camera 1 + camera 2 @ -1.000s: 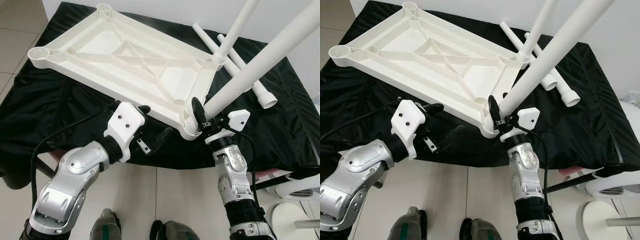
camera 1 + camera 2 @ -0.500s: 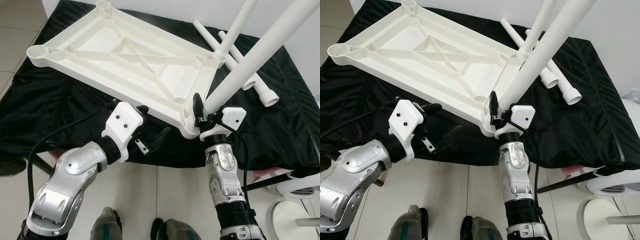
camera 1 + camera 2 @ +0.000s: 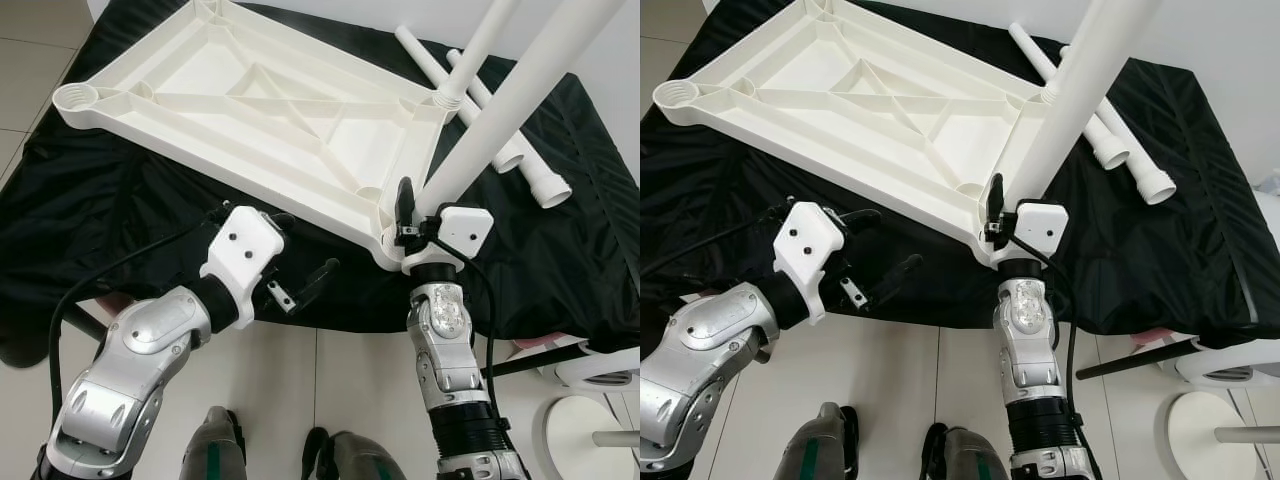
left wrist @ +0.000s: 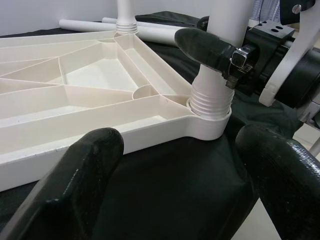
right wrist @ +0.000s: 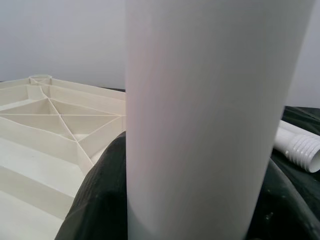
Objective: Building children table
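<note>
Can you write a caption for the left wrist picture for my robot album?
Right gripper clamps a white table leg standing in the upturned tabletop's corner socket, open left gripper fingers in front.

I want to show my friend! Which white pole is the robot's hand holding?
Find the big white tabletop lying upside down on the black cloth. At its near corner, the right hand grips a leg standing in the socket. Unlike the two loose legs lying flat behind, it stands upright.

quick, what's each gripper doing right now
Left gripper: jaws open, holding nothing, just short of the tabletop's near edge.
Right gripper: jaws closed on the table leg standing in the corner socket.
</note>
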Available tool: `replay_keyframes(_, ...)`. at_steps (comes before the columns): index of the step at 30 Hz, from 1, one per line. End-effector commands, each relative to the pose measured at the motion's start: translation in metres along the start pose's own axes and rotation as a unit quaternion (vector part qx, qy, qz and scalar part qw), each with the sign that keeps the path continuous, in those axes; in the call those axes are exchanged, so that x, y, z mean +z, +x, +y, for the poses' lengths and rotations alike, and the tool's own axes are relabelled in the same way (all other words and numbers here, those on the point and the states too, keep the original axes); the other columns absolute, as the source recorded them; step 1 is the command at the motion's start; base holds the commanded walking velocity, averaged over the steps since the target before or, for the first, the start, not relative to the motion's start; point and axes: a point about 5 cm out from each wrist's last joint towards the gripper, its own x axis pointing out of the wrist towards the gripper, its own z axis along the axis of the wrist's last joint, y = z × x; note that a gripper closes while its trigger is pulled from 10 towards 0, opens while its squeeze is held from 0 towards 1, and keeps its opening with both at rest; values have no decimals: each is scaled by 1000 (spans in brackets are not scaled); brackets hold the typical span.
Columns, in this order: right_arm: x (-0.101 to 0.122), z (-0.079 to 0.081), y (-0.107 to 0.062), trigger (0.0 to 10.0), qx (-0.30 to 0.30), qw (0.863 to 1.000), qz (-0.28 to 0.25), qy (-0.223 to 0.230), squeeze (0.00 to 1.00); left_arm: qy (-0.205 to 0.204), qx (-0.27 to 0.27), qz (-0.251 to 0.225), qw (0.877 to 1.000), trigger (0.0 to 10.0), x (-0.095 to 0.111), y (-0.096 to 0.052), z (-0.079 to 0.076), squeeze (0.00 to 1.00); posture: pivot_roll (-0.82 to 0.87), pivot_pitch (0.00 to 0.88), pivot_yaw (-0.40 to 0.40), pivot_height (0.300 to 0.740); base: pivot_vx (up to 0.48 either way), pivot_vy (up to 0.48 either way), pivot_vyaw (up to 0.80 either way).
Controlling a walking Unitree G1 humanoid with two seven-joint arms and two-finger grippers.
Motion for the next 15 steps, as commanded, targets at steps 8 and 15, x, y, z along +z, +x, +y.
replay_keyframes(8, -52, -23, -35, 10000, -69, 986, 152, 0, 0, -1, 7, -3, 1000, 10000, 2, -2, -1, 0, 177, 190, -122, 740, 0, 0, 0)
replay_keyframes(15, -59, -41, -37, 10000, -102, 980, 171, -2, 0, 0, 1, -5, 1000, 10000, 3, 0, -1, 0, 168, 186, -117, 740, 0, 0, 0)
